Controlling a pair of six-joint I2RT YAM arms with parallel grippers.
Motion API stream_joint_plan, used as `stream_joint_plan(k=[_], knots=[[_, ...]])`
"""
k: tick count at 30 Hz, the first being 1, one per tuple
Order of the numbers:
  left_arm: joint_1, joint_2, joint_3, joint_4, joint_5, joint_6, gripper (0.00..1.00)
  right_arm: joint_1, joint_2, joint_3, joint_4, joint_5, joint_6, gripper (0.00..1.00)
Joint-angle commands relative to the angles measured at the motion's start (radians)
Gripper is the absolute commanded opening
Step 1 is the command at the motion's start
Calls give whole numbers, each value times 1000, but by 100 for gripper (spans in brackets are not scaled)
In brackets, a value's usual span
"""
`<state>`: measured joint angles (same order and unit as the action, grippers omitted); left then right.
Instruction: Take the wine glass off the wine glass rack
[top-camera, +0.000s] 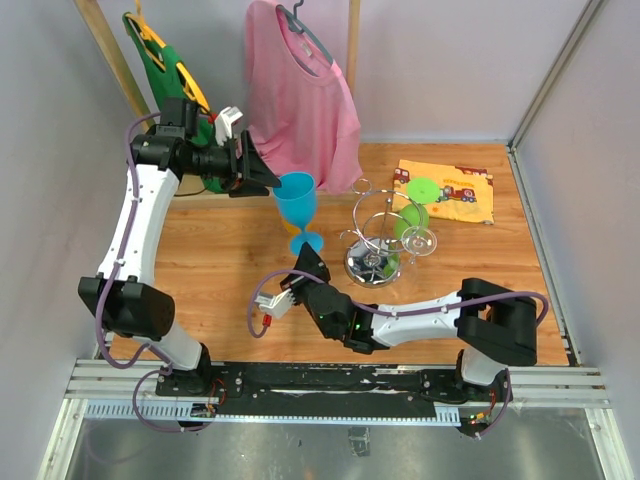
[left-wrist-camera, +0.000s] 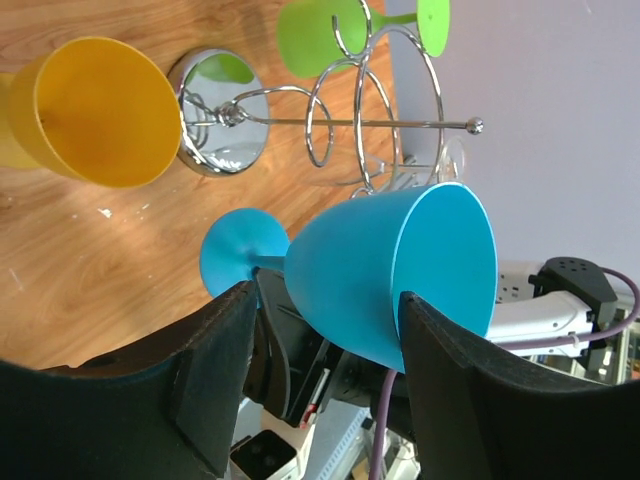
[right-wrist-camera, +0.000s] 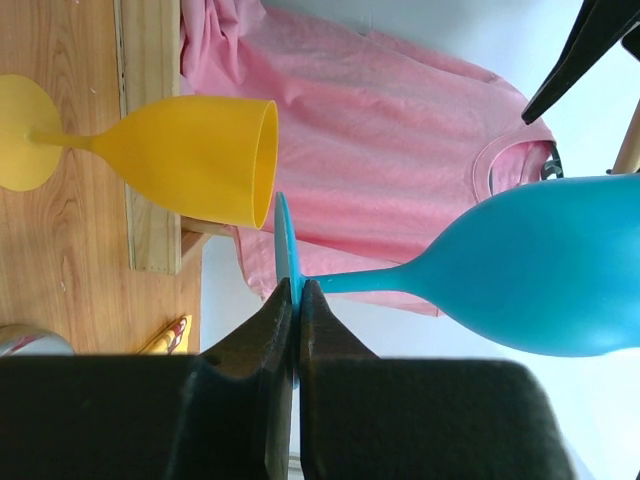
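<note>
A blue wine glass stands upright in the air, left of the silver wire wine glass rack. My right gripper is shut on the edge of its round foot, seen edge-on in the right wrist view. My left gripper is open, its fingers at the left edge of the blue bowl's rim. A green wine glass hangs on the rack, and a clear glass hangs lower on its right side. The rack's chrome base shows in the left wrist view.
A yellow wine glass stands on the wooden table near the back left, also in the right wrist view. A pink shirt and a green garment hang at the back. A yellow printed cloth lies back right.
</note>
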<state>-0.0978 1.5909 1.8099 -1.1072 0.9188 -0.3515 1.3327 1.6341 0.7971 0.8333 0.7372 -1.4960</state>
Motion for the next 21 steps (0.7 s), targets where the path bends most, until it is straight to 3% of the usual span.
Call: stream_joint_plan(k=[1, 13, 21], knots=[[1, -35, -8, -51, -54, 43, 63, 10, 13, 5, 111, 20, -42, 1], [0, -20, -7, -81, -11, 68, 54, 10, 87, -6, 271, 51, -142, 1], [-2, -28, -26, -95, -15, 86, 30, 11, 114, 2, 340, 70, -176, 1]])
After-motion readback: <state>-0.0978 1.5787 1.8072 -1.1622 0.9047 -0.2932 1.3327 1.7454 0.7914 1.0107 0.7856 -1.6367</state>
